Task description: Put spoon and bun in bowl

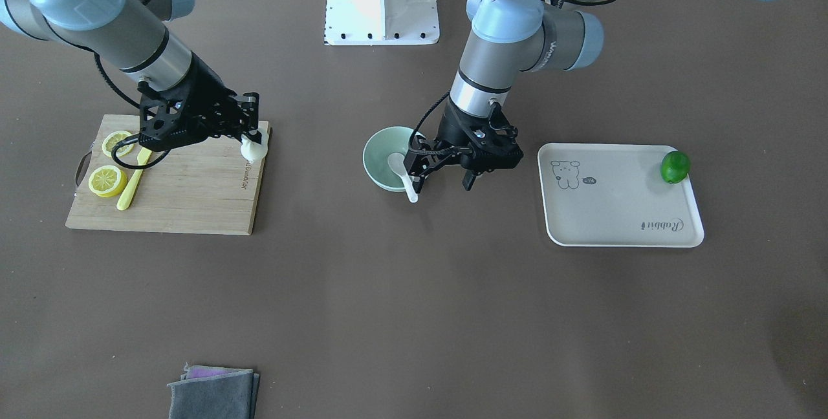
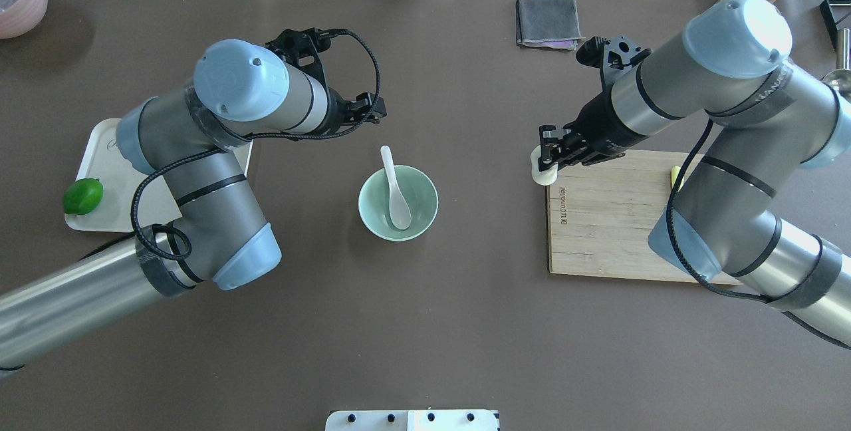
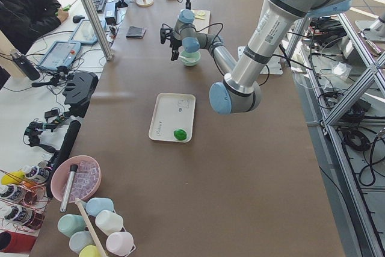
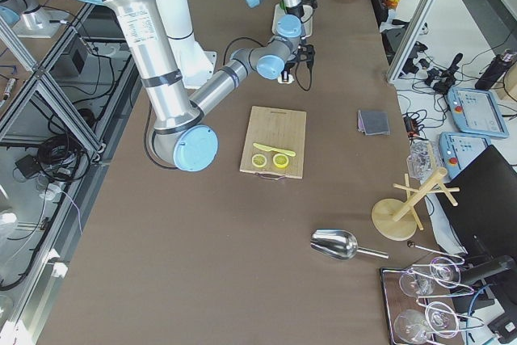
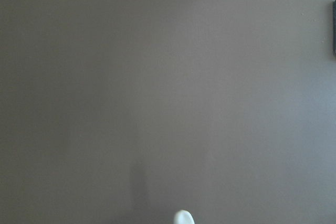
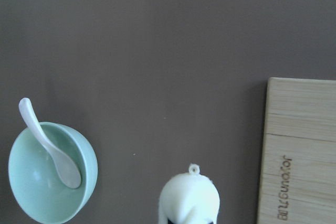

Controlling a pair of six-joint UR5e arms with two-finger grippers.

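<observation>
**Brown matte tabletop: spoon in bowl, bun gripped**

One rectangular bamboo board and one smooth cream tray flank one round mint bowl. One glossy white spoon leans inside (handle over the rim). Left gripper hangs spread, empty; right gripper pinches one pleated bun at the board's corner. Two lemon halves, one lime.

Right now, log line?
spoon: in bowl | left gripper: open, near bowl | right gripper: shut on bun, at board edge
</observation>
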